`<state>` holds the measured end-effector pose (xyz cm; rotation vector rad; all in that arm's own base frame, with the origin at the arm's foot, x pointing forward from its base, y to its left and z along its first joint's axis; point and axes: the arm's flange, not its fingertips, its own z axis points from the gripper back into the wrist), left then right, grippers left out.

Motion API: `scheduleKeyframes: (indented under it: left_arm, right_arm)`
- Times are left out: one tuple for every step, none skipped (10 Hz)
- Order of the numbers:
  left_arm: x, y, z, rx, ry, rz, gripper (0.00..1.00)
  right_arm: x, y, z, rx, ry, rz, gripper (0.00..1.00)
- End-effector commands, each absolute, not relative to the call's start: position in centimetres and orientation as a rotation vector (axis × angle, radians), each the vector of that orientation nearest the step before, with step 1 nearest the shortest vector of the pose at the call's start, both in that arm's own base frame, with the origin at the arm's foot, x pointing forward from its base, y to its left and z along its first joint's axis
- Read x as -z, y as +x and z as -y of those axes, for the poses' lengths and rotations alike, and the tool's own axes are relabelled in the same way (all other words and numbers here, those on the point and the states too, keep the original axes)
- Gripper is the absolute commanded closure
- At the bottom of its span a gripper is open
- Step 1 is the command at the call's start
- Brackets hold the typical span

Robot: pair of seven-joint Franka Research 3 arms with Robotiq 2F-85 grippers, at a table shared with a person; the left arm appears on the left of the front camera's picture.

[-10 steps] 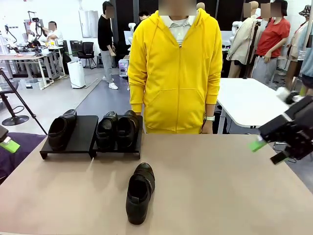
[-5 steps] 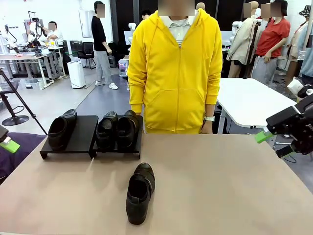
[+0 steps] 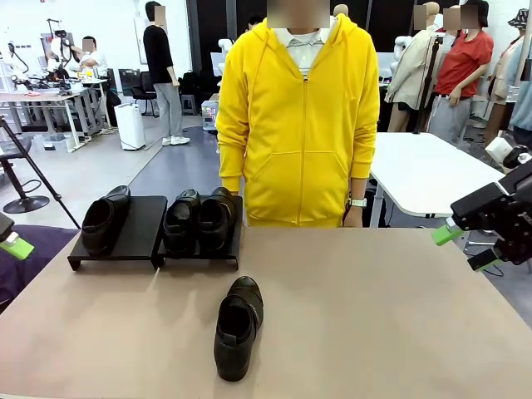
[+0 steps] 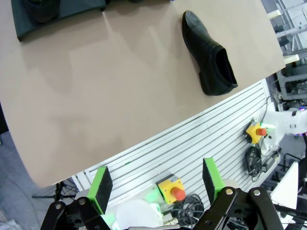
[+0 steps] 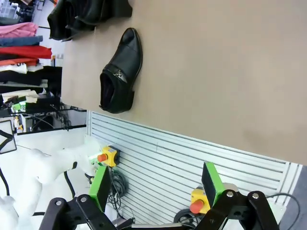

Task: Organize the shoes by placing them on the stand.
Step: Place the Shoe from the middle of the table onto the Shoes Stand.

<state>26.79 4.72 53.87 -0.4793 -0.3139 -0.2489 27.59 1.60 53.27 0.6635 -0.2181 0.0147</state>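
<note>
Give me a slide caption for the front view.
Three shoes sit on the stand; a fourth shoe lies on the table.

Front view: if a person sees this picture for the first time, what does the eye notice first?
First comes the person in the bright yellow hoodie at the far side of the table. Next is the single black shoe lying alone near the middle of the table, toe away from the camera. Behind it, at far left, the black stand carries three more shoes: one on its left section and two side by side on its right.

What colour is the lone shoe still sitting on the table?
Black, slightly shiny leather. The shoe shows best in the right wrist view.
</note>
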Motion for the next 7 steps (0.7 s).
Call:
scheduleKeyframes:
  left_arm:
    - [-54.1,26.7,-4.8,0.247,-0.487,0.310,0.03]
    - [-53.9,26.8,-4.7,0.249,-0.479,0.314,0.03]
    - [-54.6,27.5,-1.1,0.223,-0.433,0.290,0.03]
    - [-54.7,29.5,3.5,0.126,-0.348,0.260,0.03]
    - [-53.5,31.8,9.3,0.169,-0.325,0.210,0.03]
    - [-52.4,33.5,13.3,0.187,-0.303,0.191,0.03]
    - [-51.3,34.6,16.8,0.194,-0.283,0.179,0.03]
  right_arm:
    - [-53.1,27.7,-1.5,-0.031,0.675,0.227,0.00]
    - [-53.1,27.7,-1.5,-0.031,0.675,0.227,0.00]
    - [-53.1,27.7,-1.5,-0.031,0.675,0.227,0.00]
    - [-53.1,27.7,-1.5,-0.031,0.675,0.227,0.00]
    - [-53.1,27.7,-1.5,-0.031,0.675,0.227,0.00]
    - [-53.1,27.7,-1.5,-0.031,0.675,0.227,0.00]
    - [-53.1,27.7,-1.5,-0.031,0.675,0.227,0.00]
